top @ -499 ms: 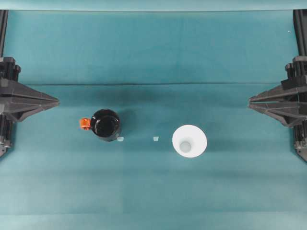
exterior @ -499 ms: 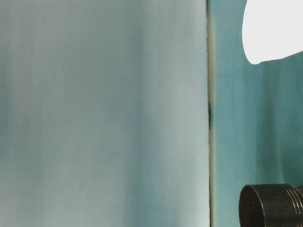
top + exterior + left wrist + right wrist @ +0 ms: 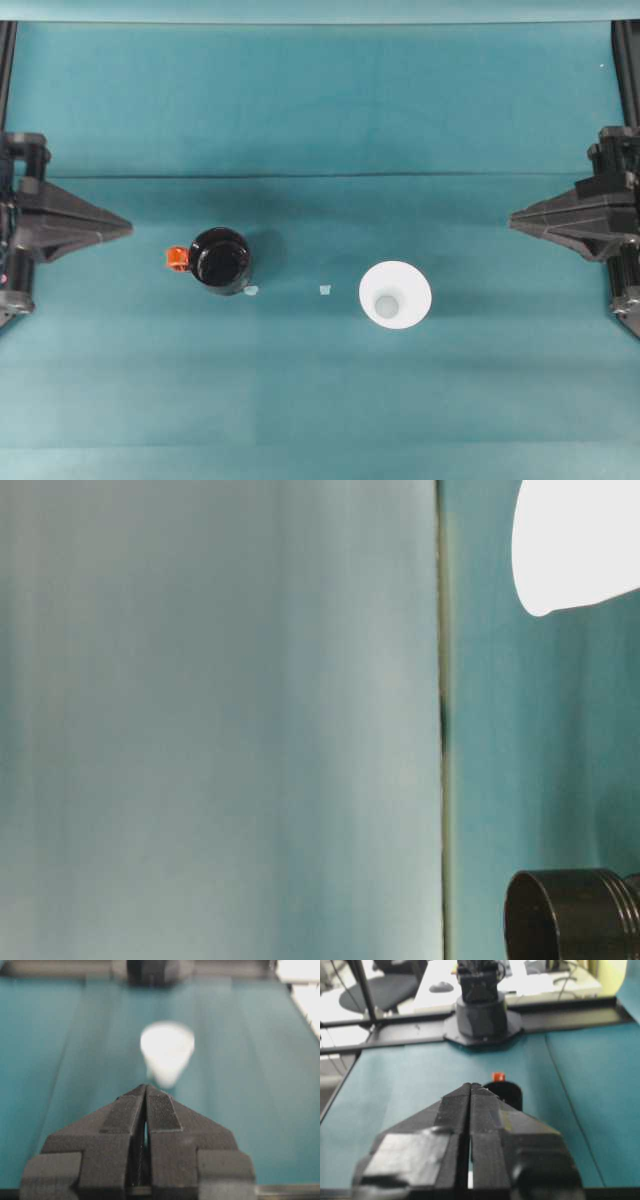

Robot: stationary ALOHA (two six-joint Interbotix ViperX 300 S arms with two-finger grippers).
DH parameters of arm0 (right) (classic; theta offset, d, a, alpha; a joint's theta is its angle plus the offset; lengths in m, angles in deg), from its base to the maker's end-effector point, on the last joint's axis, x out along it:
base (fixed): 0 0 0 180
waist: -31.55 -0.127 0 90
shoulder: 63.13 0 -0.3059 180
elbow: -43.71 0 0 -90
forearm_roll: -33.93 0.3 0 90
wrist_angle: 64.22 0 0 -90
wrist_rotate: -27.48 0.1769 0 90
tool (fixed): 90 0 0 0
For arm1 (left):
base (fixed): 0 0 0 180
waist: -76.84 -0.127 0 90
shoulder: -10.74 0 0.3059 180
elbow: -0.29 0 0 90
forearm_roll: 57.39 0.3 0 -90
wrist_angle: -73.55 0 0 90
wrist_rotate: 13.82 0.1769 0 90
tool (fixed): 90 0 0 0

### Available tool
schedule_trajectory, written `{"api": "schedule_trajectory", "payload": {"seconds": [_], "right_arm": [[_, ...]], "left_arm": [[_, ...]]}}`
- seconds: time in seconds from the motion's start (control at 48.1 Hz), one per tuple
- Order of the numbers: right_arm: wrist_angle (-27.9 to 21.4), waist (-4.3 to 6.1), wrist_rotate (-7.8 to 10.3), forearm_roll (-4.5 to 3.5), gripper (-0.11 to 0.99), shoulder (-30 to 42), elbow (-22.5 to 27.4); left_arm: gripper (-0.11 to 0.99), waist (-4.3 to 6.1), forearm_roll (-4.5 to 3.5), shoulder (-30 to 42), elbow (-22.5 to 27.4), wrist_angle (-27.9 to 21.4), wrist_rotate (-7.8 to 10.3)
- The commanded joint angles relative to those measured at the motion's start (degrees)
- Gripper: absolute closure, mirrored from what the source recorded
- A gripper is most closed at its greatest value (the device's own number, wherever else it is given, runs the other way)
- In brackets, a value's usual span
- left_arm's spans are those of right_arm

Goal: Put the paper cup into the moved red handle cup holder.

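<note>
The white paper cup (image 3: pixel 395 294) stands upright, right of the table's middle, also visible in the table-level view (image 3: pixel 578 542) and blurred in the left wrist view (image 3: pixel 166 1051). The glossy black cup holder (image 3: pixel 221 260) with its red-orange handle (image 3: pixel 176 258) stands left of centre, and is seen too from table level (image 3: pixel 572 916) and from the right wrist (image 3: pixel 509 1094). My left gripper (image 3: pixel 128 228) is shut at the left edge, apart from the holder; its jaws meet (image 3: pixel 146 1088). My right gripper (image 3: pixel 512 220) is shut at the right edge, well clear of the cup (image 3: pixel 471 1085).
Two tiny pale scraps (image 3: pixel 251 291) (image 3: pixel 324 290) lie on the teal cloth between holder and cup. A fold line (image 3: pixel 320 176) crosses the cloth behind them. The opposite arm's base (image 3: pixel 481 1007) stands at the far end in the right wrist view.
Both grippers have edged a little toward the table's middle and slightly nearer the front. Cup and holder have not moved.
</note>
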Motion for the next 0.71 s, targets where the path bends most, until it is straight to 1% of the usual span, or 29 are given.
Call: {"api": "schedule_trajectory", "payload": {"seconds": [0.0, 0.125, 0.208, 0.437, 0.541, 0.686], "right_arm": [[-0.88, 0.18, 0.53, 0.18, 0.99, 0.26, 0.53], [-1.85, 0.53, 0.53, 0.18, 0.99, 0.26, 0.53], [-1.93, 0.79, 0.53, 0.18, 0.99, 0.26, 0.62], [-2.02, 0.97, 0.53, 0.18, 0.99, 0.35, 0.53], [-2.55, 0.97, 0.62, 0.18, 0.99, 0.26, 0.53], [-4.04, 1.05, 0.62, 0.18, 0.99, 0.26, 0.62]], "left_arm": [[0.85, 0.18, 0.18, 0.97, 1.93, -7.73, -0.35], [0.85, 0.18, 0.09, 1.49, 2.55, -19.69, -1.76], [0.85, 0.18, 0.18, 1.67, 2.64, -25.05, -1.67], [0.85, 0.0, 0.26, 1.67, 2.64, -28.13, -1.58], [0.85, 0.0, 0.26, 2.11, 2.64, -28.65, -1.67], [0.85, -0.26, 0.35, 3.52, 2.72, -28.65, -1.85]]}}
